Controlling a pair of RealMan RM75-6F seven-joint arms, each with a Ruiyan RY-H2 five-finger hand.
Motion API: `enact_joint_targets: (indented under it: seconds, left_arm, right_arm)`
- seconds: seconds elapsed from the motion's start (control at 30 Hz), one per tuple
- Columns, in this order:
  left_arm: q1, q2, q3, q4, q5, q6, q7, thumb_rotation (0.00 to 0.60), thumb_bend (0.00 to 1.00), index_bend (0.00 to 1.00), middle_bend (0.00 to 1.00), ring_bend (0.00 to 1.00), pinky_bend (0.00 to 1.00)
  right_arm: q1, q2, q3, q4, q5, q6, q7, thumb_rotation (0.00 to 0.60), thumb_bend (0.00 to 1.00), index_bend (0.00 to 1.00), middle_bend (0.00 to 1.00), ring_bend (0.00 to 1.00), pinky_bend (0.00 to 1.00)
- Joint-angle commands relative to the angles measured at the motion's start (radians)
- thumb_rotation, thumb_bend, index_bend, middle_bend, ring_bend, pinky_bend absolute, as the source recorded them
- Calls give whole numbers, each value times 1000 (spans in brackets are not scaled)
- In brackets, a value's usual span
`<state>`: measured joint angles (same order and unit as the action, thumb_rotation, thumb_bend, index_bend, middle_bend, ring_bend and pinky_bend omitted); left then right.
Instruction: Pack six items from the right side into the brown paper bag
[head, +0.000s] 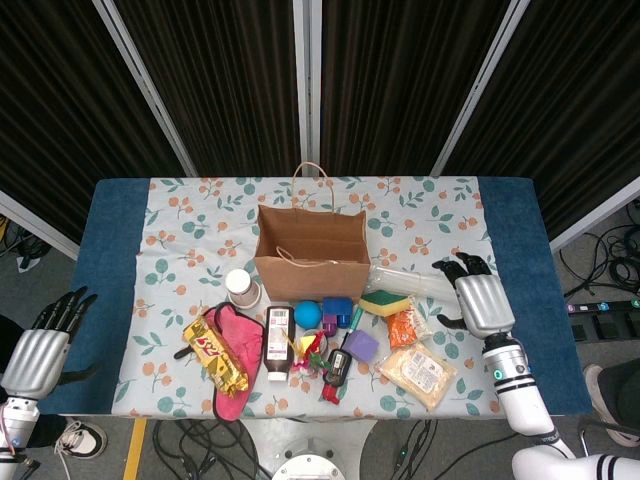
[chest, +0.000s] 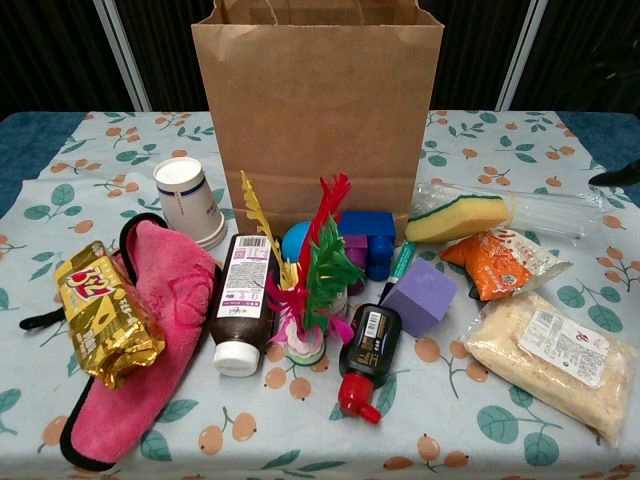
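Brown paper bag (head: 309, 250) stands open; we hover our empty right hand (head: 480, 303), fingers curled, beside the sponge (head: 384, 301), the likely next grasp.

Head view: high up, looking steeply down on the whole table (head: 530, 300), far enough to catch both table ends & dark curtains behind. Chest view: low, near table edge, facing fwd & angled down at the items, close in (bag top cropped). Shared: brown paper bag (head: 310, 250) (chest: 318, 110), floral cloth (head: 190, 230) (chest: 100, 150) & the clutter in front.
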<state>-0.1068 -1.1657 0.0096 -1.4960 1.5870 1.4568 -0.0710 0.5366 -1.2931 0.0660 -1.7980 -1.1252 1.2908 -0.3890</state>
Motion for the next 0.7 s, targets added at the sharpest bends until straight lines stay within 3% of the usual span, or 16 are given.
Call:
enact_joint_targets:
  seconds: [0.03,0.33,0.53,0.7]
  left_arm:
    - [-5,-14,-8,17,8,12,10,600,2,100,130,34,154]
    - [-7,-32,-13,67,18,37,5,600,16,100,130,34,154]
    - [-5,-58,-4,108,32,48,4,600,15,100,130,34,154]
    - [-5,-64,-7,117,30,56,-9,600,15,100,130,34,154]
  right_arm:
    - [-2,-142,-17,175,-69,-85,109,600,0,274,297,144,163]
    - [23,-308,12,351,-137,-111,154,600,0,287,300,147,163]
    - [46,-373,40,422,-168,-120,151,600,0,350,316,164,164]
    - [47,-417,56,463,-157,-113,103,600,44,452,373,242,217]
